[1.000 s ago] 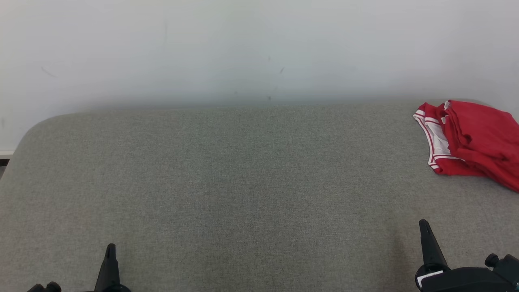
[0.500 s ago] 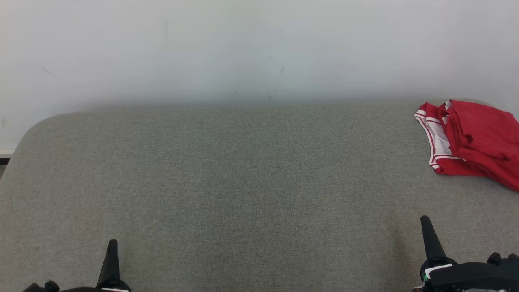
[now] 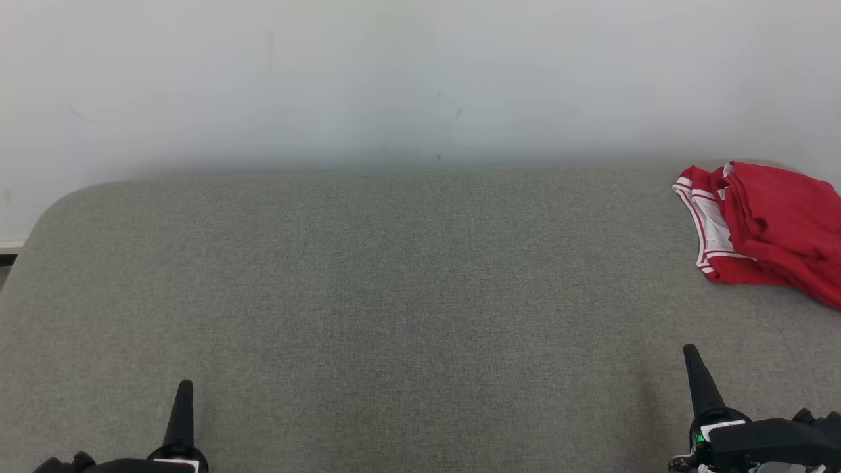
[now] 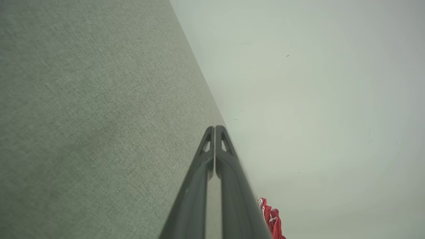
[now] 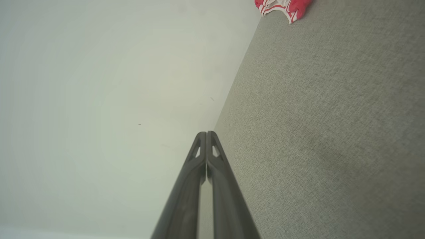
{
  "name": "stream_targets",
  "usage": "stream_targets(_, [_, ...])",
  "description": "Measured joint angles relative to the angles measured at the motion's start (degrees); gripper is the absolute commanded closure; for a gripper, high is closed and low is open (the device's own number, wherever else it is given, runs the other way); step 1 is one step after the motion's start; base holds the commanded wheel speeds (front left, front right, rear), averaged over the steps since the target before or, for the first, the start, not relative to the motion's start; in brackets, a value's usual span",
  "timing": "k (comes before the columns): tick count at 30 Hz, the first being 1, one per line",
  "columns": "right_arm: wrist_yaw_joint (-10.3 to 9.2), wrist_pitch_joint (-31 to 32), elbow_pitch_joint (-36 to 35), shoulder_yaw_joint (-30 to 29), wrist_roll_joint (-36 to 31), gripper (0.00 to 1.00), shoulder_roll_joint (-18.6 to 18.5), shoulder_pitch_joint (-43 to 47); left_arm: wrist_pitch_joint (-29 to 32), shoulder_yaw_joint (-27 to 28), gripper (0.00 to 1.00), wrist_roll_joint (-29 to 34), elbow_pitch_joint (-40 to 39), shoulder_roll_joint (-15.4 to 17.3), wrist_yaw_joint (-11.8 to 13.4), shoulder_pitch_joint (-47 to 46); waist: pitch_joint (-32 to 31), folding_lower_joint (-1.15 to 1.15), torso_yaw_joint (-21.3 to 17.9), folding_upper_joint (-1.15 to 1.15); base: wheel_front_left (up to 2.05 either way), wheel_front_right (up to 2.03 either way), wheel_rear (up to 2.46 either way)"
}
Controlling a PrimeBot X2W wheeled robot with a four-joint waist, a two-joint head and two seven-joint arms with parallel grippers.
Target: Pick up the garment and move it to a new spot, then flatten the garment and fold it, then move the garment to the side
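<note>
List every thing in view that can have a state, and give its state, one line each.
red garment, loosely folded, lying untouched at the far right of the grey surface
left tool, shut and empty
right tool, shut and empty, apart from the red garment

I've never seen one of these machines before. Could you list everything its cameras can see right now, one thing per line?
garment: one, red with white-striped trim, lying in rumpled layers at the far right of the surface, close to the wall.
surface: one, grey woven fabric, spread across the lower part of the head view, with a rounded corner at the far left.
wall: one, off-white with a few small dark marks, behind the surface.
left claw: one, dark, fingers shut together, lower left of the head view, holding nothing.
right claw: one, dark, fingers shut together, lower right, holding nothing.
</note>
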Motion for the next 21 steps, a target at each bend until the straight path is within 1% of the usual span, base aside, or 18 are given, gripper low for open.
stream_targets(21, [0.0,2.5,0.5,-1.2,9.6,1.0,0.3,-1.4,2.5,0.5,1.0,-10.3,0.2,-0.3,-0.6,-1.2,0.2,0.0,0.2,0.0,0.0,0.0,0.0])
